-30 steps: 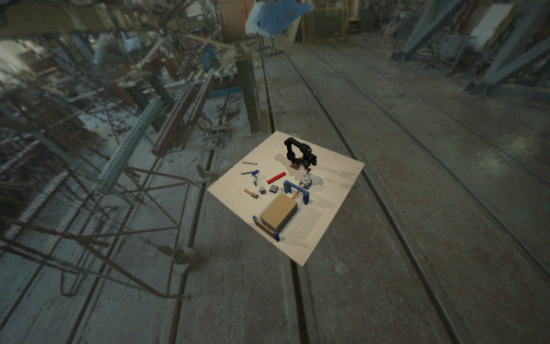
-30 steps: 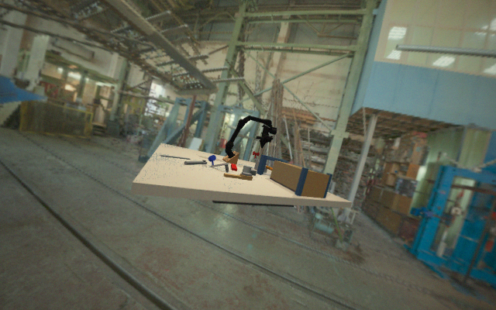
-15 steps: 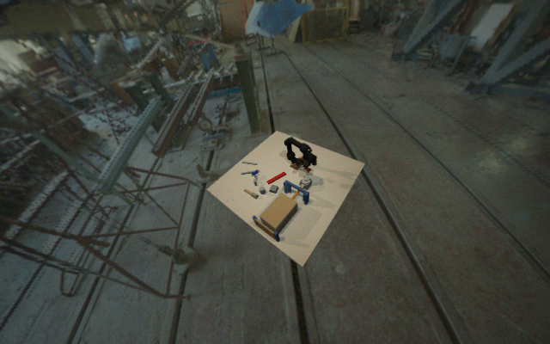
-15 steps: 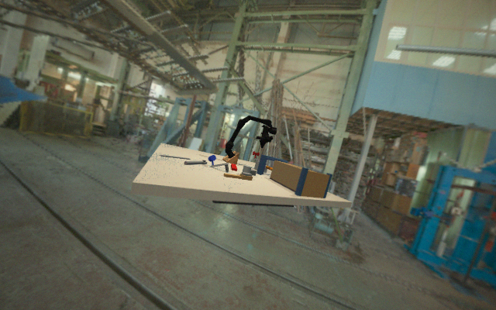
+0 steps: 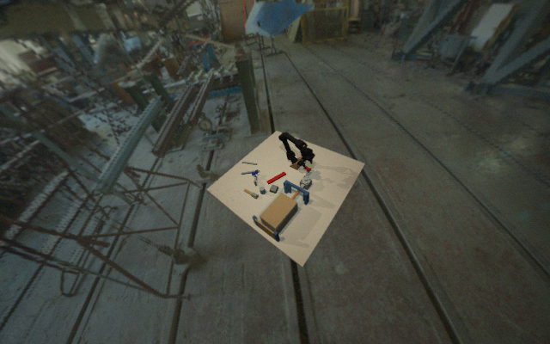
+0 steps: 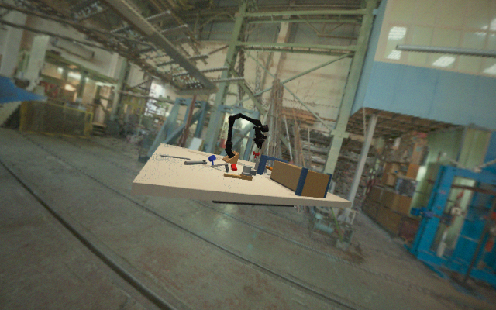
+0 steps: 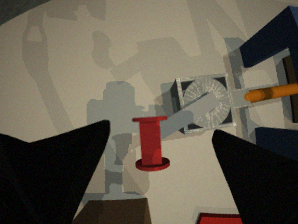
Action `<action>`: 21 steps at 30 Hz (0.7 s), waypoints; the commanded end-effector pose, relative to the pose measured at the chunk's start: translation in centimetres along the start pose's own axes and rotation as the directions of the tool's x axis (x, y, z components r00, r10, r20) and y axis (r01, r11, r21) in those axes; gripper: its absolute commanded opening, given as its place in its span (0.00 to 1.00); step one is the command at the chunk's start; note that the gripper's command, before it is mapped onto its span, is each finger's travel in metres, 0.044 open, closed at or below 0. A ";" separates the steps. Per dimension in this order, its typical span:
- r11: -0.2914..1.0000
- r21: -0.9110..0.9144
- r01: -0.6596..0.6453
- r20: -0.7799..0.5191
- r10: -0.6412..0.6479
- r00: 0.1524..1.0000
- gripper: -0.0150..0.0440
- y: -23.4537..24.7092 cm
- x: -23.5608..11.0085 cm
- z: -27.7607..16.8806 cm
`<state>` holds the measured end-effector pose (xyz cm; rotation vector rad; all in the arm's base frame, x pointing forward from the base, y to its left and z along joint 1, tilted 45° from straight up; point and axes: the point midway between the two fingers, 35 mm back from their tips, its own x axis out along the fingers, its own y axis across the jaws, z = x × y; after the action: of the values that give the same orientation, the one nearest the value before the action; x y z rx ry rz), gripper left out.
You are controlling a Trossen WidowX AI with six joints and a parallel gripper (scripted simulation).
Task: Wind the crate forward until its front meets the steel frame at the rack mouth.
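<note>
Your black claw (image 7: 156,183) hangs wide open and empty, straddling the upright red cylindrical crank grip (image 7: 150,141), whose flat grey arm runs far-right to the silvery winch (image 7: 208,102).

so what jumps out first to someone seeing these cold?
The tan crate between blue frame pieces dominates the near half of the bench, with small tools scattered to its left. In the wrist view, the open gripper frames a red handle knob standing upright, its arm reaching to the winch, where an orange strap leads off to the right. The black arm arches above the bench's far side.
</note>
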<state>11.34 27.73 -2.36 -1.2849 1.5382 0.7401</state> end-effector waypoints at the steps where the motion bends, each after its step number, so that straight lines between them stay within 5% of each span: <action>1: 0.987 -0.163 -0.006 0.052 0.015 0.999 1.00 0.8 0.3 -0.7; 21: 0.987 -0.163 -0.006 0.052 0.015 0.999 1.00 0.6 2.3 -1.3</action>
<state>10.45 26.24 -3.74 -1.3634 1.4655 0.9132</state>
